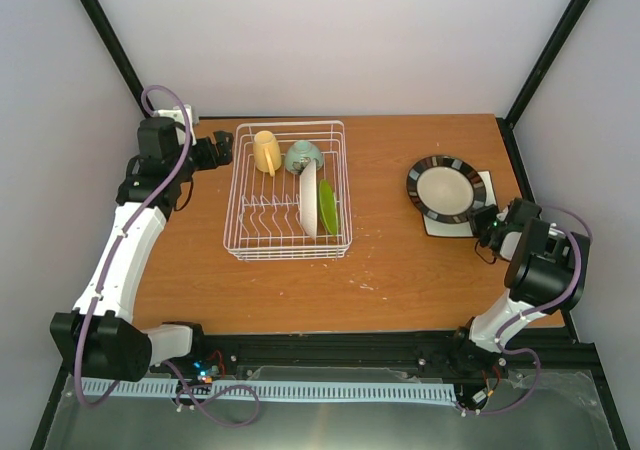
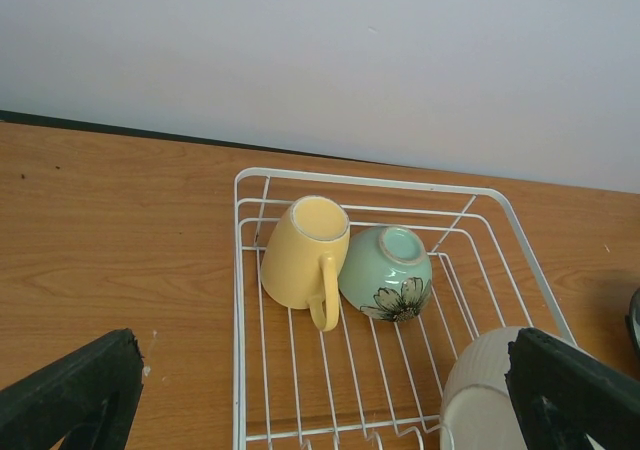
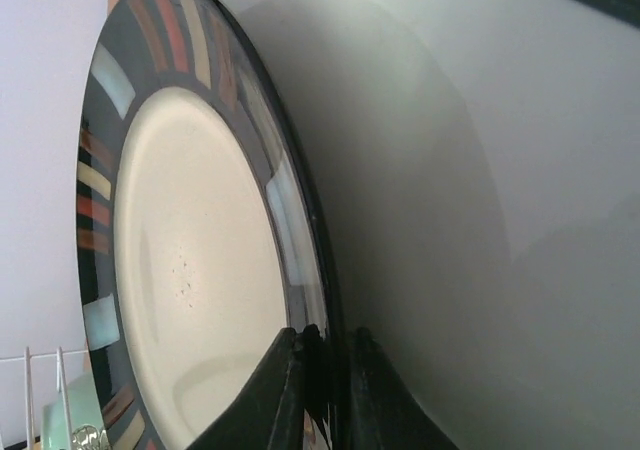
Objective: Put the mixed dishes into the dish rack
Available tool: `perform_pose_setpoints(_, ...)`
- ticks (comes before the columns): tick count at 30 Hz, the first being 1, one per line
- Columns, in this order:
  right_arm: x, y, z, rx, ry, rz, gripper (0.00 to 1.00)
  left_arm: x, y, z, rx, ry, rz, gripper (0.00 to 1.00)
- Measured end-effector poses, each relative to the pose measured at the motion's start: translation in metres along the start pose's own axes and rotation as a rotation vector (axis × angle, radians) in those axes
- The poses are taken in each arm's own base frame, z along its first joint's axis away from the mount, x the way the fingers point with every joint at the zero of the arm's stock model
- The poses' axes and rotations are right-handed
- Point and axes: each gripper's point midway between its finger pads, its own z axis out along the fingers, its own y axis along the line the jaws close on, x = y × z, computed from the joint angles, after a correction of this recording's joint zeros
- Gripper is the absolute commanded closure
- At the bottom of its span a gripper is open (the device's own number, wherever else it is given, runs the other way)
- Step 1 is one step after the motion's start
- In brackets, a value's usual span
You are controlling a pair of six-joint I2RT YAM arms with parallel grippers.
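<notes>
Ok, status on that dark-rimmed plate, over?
Left gripper open, by the dish rack. Right gripper shut on dark-rimmed cream plate rim, plate on square white plate. Nothing between it and the rack.

Dark-rimmed plate (image 1: 446, 188) over square plate (image 1: 484, 183)

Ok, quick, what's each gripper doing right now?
Left gripper: open, holding nothing.
Right gripper: closed on the rim of the dark-rimmed cream plate.
</notes>
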Motion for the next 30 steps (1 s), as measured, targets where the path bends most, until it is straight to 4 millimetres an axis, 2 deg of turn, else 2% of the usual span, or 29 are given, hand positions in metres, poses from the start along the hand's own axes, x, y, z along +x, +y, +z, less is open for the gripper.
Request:
perform_pose_setpoints(9, 0.013, 0.001, -0.003, -0.069, 0.014, 0.039, 0.97, 0.001, -0.01, 0.001, 0.058, 0.002, 0.003, 0.0)
perform_pose_setpoints(14, 0.025, 0.006, -0.005, -0.154, 0.036, 0.082, 0.97, 0.0, -0.03, -0.005, 0.173, -0.01, 0.017, 0.0)
perform_pose_setpoints(21, 0.036, 0.017, -0.006, -0.283, 0.073, 0.138, 0.97, -0.013, -0.063, -0.027, 0.353, -0.061, 0.055, 0.0)
perform_pose_setpoints(30, 0.045, 0.02, -0.003, -0.379, 0.116, 0.235, 0.97, -0.012, -0.073, -0.03, 0.418, -0.063, 0.067, 0.0)
